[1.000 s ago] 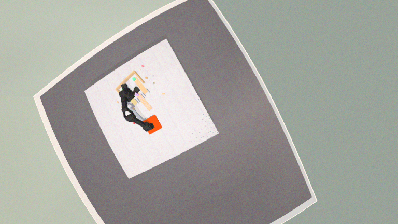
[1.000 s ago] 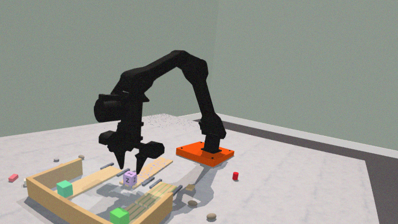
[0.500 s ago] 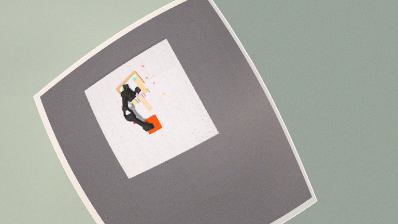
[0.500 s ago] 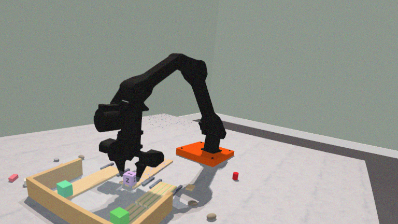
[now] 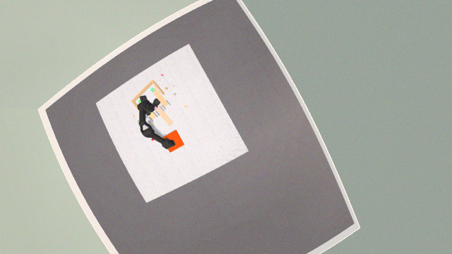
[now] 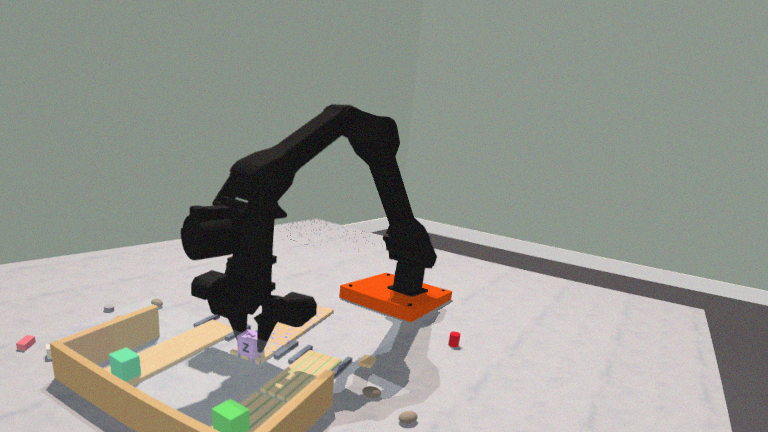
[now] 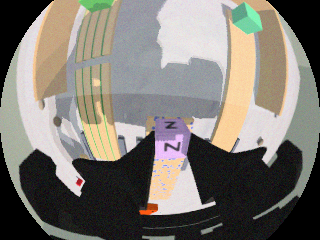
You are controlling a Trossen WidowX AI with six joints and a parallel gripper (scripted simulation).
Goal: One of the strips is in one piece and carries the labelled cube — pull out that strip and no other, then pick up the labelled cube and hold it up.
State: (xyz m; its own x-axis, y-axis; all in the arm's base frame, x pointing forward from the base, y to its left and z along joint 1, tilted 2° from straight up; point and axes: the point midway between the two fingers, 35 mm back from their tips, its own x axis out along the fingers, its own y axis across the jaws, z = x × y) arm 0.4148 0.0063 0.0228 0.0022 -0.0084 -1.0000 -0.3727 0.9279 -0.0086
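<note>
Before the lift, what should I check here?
1. Cube shows the Z label: ok.
2. Cube sits between the end effector fingers: ok.
3. Fingers firmly clamped on the cube: cannot tell.
4. Cube's strip reaches out of the frame toward the base: ok.
5. Green cubes apart from the end effector: ok.
</note>
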